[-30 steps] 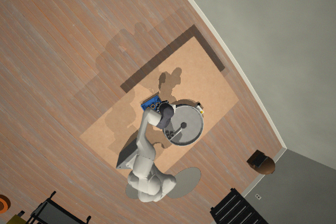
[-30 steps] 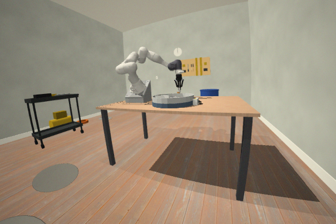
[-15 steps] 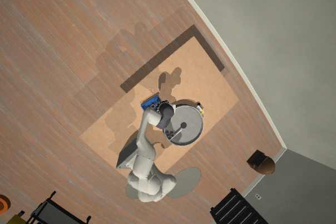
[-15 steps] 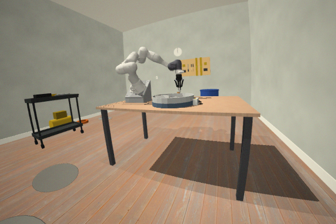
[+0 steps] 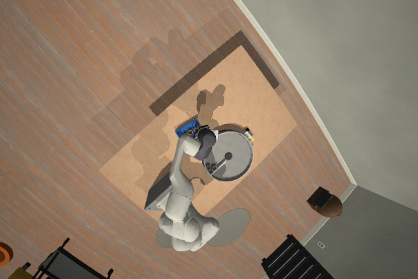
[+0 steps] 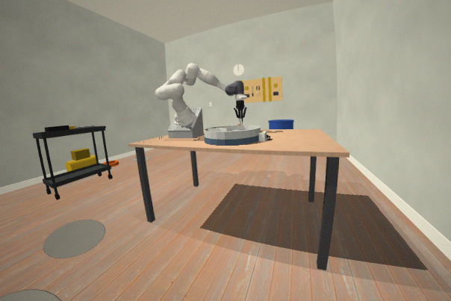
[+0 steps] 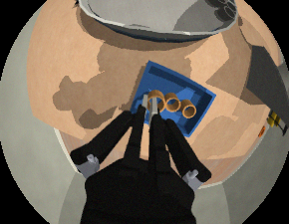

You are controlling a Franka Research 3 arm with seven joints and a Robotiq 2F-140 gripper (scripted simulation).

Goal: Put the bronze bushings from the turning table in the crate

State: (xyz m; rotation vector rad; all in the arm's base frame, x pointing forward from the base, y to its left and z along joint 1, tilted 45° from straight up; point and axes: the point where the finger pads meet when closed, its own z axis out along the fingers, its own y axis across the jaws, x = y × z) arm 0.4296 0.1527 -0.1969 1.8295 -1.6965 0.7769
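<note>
hovering over the blue crate (image 5: pixel 188 126) (image 7: pixel 206 97), the gripper (image 5: pixel 198 132) (image 6: pixel 240 124) (image 7: pixel 148 102) points downward, its fingers pinched on the wall of a bronze bushing (image 6: pixel 238 125) (image 7: pixel 158 94), with one fingertip seeming to sit inside the ring. two more bronze bushings (image 7: pixel 179 103) (image 7: pixel 194 110) are inside the crate, next to each other, showing their round openings in the wrist view. seen from the top, the crate stands on the tabletop (image 5: pixel 239 79) (image 6: pixel 306 141) to the left of the turning table (image 5: pixel 239 148) (image 6: pixel 231 137) (image 7: pixel 140 14), near it but apart. the steel bushings (image 5: pixel 211 168) (image 7: pixel 225 11) are bunched on the turning table, towards the near left of its rim in the top view, beside the pale bar that runs out from the middle knob (image 5: pixel 228 156); their exact number is hard to make out. a small white box (image 5: pixel 248 136) (image 6: pixel 263 136) with a yellow spot is by the rim, on the far right side in the top view. the pale arm (image 5: pixel 178 203) (image 6: pixel 179 90) reaches across from its grey wedge-shaped base (image 5: pixel 157 191) (image 6: pixel 179 134), and in the exterior view the turning table hides the crate.
</note>
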